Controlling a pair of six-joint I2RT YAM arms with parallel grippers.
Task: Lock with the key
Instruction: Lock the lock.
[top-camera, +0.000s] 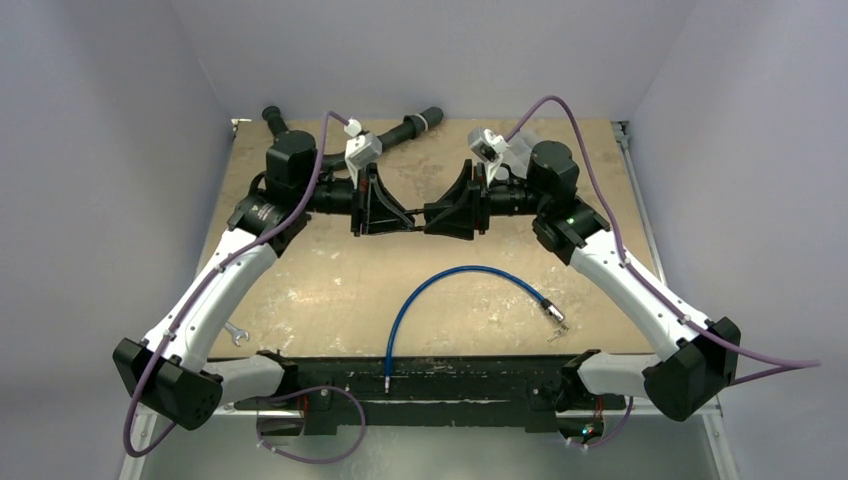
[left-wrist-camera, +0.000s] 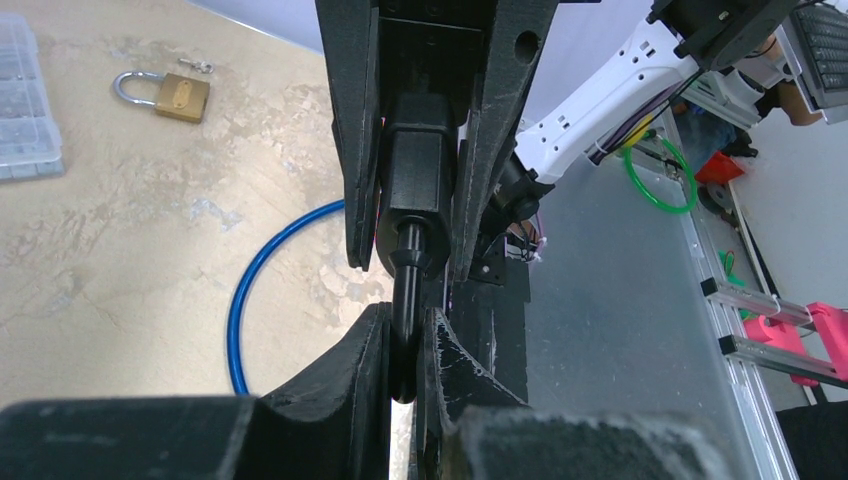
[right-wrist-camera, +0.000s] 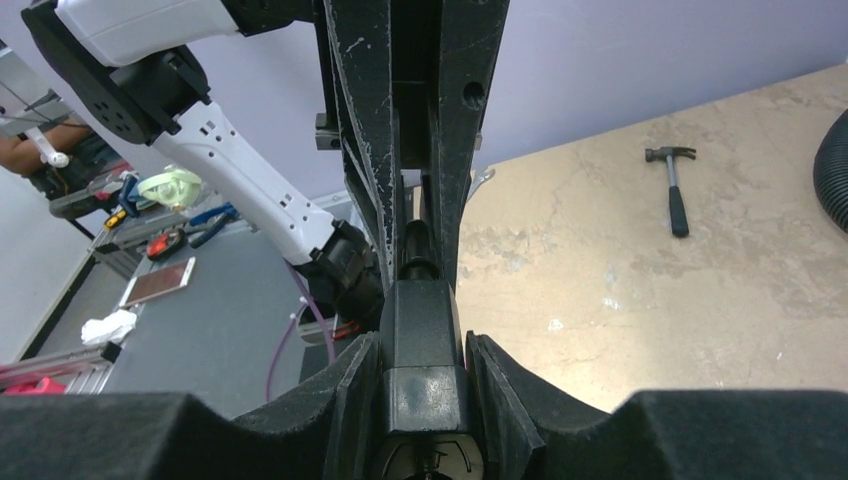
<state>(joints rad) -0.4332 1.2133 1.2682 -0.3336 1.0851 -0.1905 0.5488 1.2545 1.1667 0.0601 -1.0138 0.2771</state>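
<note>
The pale, scuffed surface (top-camera: 330, 290) is carrying everything; above its far half the left arm (top-camera: 215, 290) and right arm (top-camera: 630, 280) are reaching inward and meeting tip to tip, clear of the surface. A black ribbed hose (top-camera: 400, 130) is lying along the back edge; a blue cable (top-camera: 470, 275) is arching across the near half. A clear plastic box (left-wrist-camera: 25, 100) is sitting at the edge of the left wrist view.

The right gripper (right-wrist-camera: 420, 370) is grasping the black lock body (right-wrist-camera: 420, 330), its jaws pressing on both flanks; the left gripper (left-wrist-camera: 405, 340) is facing it, jaws clenched on the black shackle that is running into the end of the lock body; both pieces are hanging in the air between the two grippers, roughly level.

A hammer (right-wrist-camera: 675, 190) is lying flat, well apart from the grippers; a brass padlock (left-wrist-camera: 180, 97) is resting on its side near the plastic box, with small metal keys (left-wrist-camera: 197, 66) just beside it; a small wrench (top-camera: 236, 333) is lying near the left arm at the front edge.
</note>
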